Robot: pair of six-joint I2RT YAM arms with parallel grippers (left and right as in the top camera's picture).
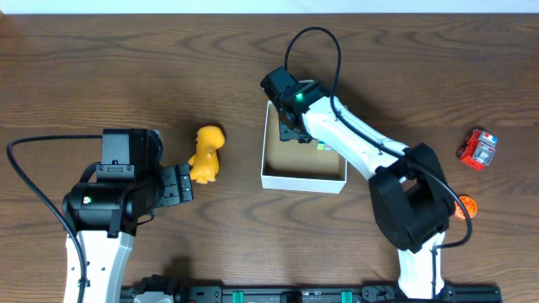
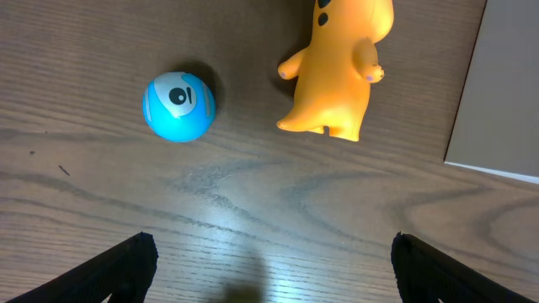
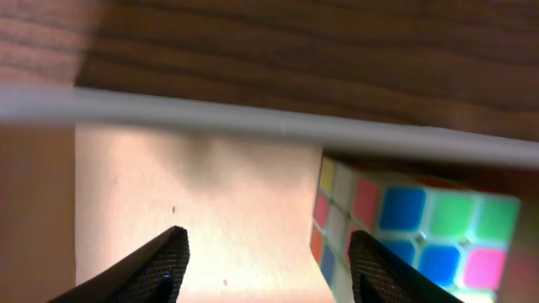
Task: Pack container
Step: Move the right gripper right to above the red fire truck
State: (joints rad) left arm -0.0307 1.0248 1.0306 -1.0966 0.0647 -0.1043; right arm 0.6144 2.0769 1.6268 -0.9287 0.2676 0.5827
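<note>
The container [image 1: 278, 179] is a white shallow box with a brown inside, at the table's middle. A colourful puzzle cube [image 3: 413, 231] sits inside it against the far wall [image 3: 278, 126]; overhead only a corner of it [image 1: 321, 146] shows. My right gripper [image 3: 265, 261] is open and empty, low inside the box next to the cube, apart from it. A yellow toy figure [image 1: 206, 154] lies left of the box. My left gripper [image 2: 269, 265] is open and empty, high above the table, short of the yellow figure [image 2: 337, 71] and a blue ball [image 2: 178, 105].
A red toy car [image 1: 477, 149] lies at the far right. An orange round toy [image 1: 465, 206] shows behind the right arm's base. The box's white side [image 2: 501, 93] is at the right edge of the left wrist view.
</note>
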